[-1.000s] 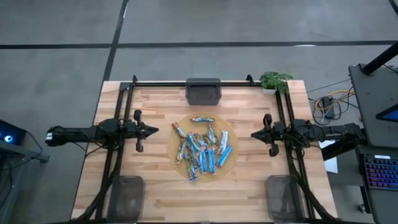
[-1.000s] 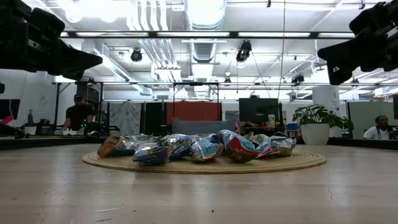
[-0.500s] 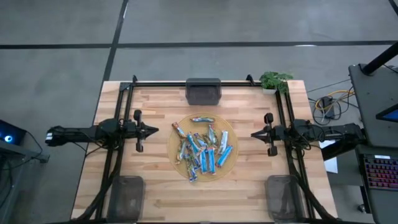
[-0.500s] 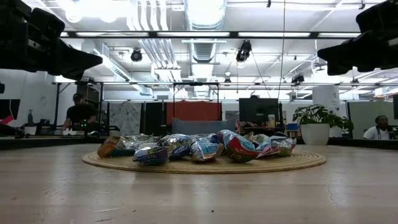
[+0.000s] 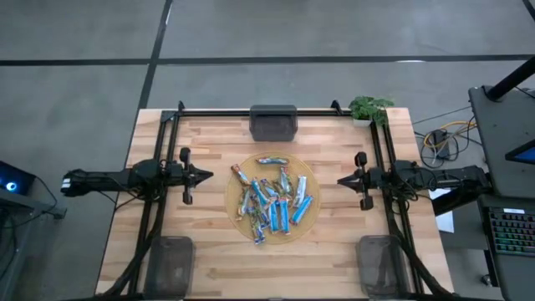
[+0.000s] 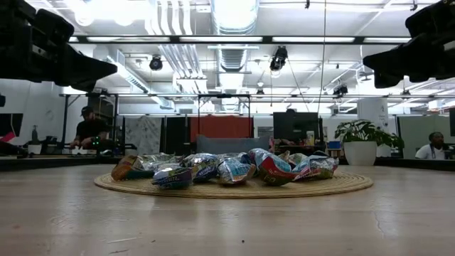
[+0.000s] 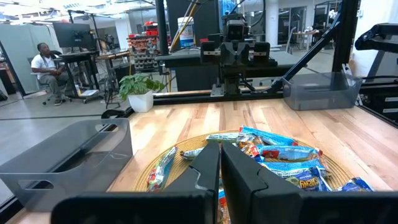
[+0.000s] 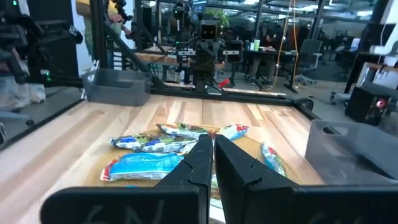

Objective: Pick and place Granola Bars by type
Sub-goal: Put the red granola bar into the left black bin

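Note:
The granola bars [image 5: 272, 201] lie in a loose heap on a round woven mat [image 5: 312, 179] at the table's middle. They have blue, blue-white and red-brown shiny wrappers. They also show in the low view [image 6: 227, 169], the left wrist view [image 7: 277, 154] and the right wrist view [image 8: 152, 163]. My left gripper [image 5: 210, 174] hovers left of the mat, shut and empty, pointing at the heap. My right gripper [image 5: 341, 180] hovers right of the mat, shut and empty, pointing at the heap. Both hang well above the table in the low view, the left gripper [image 6: 106, 69] and the right gripper [image 6: 371, 65].
Three translucent grey bins stand on the table: one at the far edge's middle [image 5: 273, 122], one at the near left [image 5: 170, 261], one at the near right [image 5: 380, 261]. A potted plant [image 5: 370, 109] stands at the far right corner. People sit in the room behind.
My right gripper has rolled slightly about its own axis, staying right of the mat. The bars lie as before.

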`<act>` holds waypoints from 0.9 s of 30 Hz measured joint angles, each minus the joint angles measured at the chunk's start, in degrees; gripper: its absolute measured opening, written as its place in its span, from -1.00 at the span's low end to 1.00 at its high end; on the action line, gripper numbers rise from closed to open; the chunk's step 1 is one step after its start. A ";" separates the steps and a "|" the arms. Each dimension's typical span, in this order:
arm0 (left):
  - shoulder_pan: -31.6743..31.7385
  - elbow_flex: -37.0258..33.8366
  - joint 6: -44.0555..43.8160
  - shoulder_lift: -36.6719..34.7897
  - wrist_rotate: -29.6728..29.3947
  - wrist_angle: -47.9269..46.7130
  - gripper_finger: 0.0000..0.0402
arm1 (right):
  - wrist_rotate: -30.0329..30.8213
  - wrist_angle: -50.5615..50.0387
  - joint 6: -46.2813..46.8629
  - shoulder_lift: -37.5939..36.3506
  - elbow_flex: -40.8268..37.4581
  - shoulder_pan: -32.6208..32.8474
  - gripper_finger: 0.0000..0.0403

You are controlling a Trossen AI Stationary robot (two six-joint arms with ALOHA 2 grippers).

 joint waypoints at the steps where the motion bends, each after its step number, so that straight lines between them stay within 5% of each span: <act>1: -0.02 0.00 0.01 0.00 -0.01 0.02 -1.00 | -0.02 0.00 1.31 0.00 0.00 0.01 -0.96; 8: -0.02 0.00 -4.51 -0.02 -0.09 1.05 -1.00 | -0.04 0.02 18.40 0.00 0.00 0.01 -0.96; 13: -0.01 0.00 -9.42 0.00 0.23 1.97 -1.00 | -0.05 0.02 21.24 0.00 0.00 -0.01 -0.96; 21: -0.02 0.00 -41.14 0.20 0.37 8.33 -1.00 | 0.00 0.66 21.48 0.00 0.00 -0.01 -0.96; 27: 0.00 0.00 -47.46 0.20 0.38 13.24 -1.00 | 3.44 6.09 21.50 0.02 0.00 -0.04 -0.96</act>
